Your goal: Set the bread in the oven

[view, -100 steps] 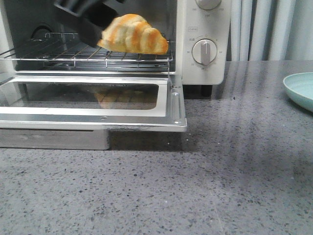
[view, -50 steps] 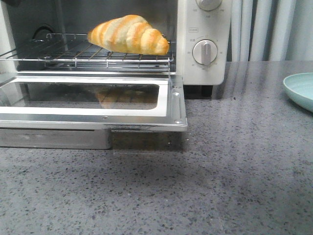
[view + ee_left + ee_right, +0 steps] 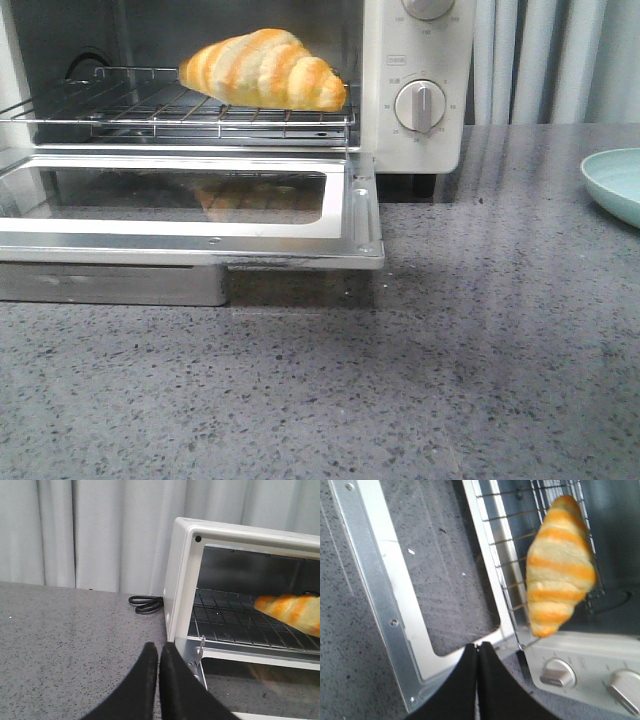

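Note:
The golden-orange striped bread (image 3: 265,69) lies on the wire rack (image 3: 130,108) inside the cream-white oven (image 3: 415,145), toward the rack's right side. The glass door (image 3: 190,205) hangs fully open and flat. Both wrist views show the loaf too: bread (image 3: 292,612) and bread (image 3: 560,565). My left gripper (image 3: 158,649) is shut and empty, low beside the oven's left front corner. My right gripper (image 3: 478,647) is shut and empty, high over the open door's corner near the dials. Neither gripper appears in the front view.
A pale green plate (image 3: 615,185) sits at the right edge of the grey speckled countertop. A black power cord (image 3: 145,603) lies coiled behind the oven's left side. Round dials (image 3: 417,105) face forward. Grey curtains hang behind.
A second ago a black gripper was inside the oven at the bread. It has drawn out of the front view, and the bread lies still on the rack.

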`<state>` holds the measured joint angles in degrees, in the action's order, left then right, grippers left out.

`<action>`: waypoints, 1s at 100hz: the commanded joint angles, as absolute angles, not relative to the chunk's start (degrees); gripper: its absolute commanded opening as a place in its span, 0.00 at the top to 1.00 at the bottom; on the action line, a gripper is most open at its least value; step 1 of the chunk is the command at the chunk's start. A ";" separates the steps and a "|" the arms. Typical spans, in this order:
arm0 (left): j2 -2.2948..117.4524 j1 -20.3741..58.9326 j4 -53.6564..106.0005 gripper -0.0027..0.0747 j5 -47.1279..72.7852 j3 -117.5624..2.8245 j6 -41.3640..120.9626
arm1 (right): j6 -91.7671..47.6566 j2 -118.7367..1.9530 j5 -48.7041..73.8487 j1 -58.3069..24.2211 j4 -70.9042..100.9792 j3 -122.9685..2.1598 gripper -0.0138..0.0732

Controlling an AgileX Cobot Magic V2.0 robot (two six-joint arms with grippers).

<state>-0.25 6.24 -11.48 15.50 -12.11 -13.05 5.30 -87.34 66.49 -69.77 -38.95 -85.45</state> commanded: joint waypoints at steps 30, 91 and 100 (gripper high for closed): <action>-1.65 6.14 -11.22 0.99 8.80 -10.59 -12.83 | 6.36 -77.52 74.85 -69.79 -41.66 -87.01 0.93; -1.65 6.14 -11.22 0.99 8.80 -10.59 -12.83 | 8.73 -74.47 73.26 -69.37 -41.34 -85.66 0.93; -1.65 6.14 -11.22 0.99 8.80 -10.59 -12.83 | 11.47 -73.35 73.37 -69.07 -40.27 -85.66 0.93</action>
<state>-0.25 6.24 -11.48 13.36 -9.11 -12.74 9.17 -76.26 71.42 -69.55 -38.81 -84.54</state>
